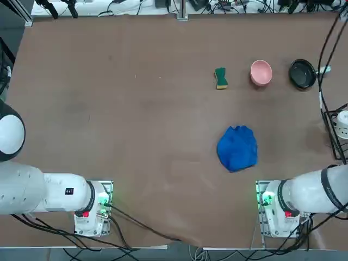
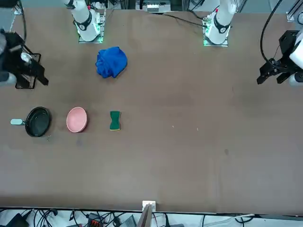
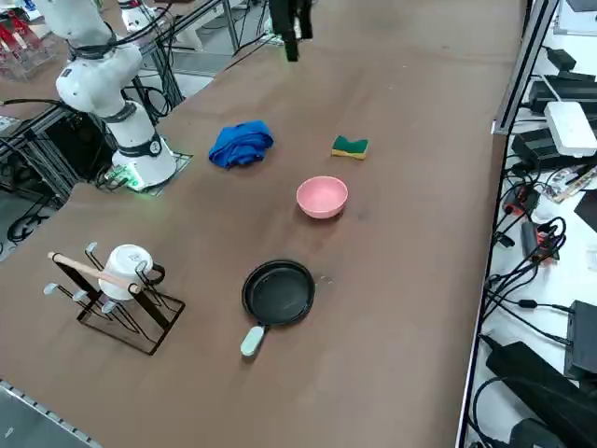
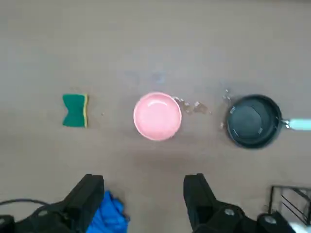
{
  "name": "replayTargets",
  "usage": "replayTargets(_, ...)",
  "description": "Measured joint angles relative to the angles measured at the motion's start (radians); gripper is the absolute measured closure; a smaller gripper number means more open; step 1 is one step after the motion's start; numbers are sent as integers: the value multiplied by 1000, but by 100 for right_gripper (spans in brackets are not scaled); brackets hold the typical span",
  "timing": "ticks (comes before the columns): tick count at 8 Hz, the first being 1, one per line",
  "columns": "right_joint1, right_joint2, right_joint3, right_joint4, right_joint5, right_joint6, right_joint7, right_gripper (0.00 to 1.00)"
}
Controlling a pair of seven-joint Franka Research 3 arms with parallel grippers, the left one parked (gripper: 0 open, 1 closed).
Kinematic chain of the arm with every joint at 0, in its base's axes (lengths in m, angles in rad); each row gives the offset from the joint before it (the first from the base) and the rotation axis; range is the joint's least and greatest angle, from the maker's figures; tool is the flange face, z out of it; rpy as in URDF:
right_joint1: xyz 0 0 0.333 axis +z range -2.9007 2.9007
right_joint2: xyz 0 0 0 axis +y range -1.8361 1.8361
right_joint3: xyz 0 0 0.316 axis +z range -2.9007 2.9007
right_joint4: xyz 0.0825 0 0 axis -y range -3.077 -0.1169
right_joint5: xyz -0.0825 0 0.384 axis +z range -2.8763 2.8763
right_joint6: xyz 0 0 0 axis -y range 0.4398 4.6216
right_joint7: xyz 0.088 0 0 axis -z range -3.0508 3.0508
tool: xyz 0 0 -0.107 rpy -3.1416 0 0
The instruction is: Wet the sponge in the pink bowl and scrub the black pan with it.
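While our right gripper (image 4: 144,196) hangs high above the table (image 1: 136,141) with its fingers spread wide and holding nothing, we see three things in a row along the far edge, toward the table's right end. Between the other two stands the pink bowl (image 4: 157,116); we cannot tell whether it holds water. Beside it, toward the right edge, sits the black pan (image 4: 253,121), empty, its pale handle stub pointing at that edge. Left of the bowl lies the sponge (image 4: 75,110), long axis running near to far, yellow layer facing the bowl. Nearer our bases, a crumpled blue cloth (image 1: 237,148) lies apart.
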Motion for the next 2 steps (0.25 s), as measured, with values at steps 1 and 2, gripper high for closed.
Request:
replayTargets(1,-1,-30,4,-21,-10,-34,2,0)
replayTargets(2,-1,-50,4,-31,-13,-65,4,0)
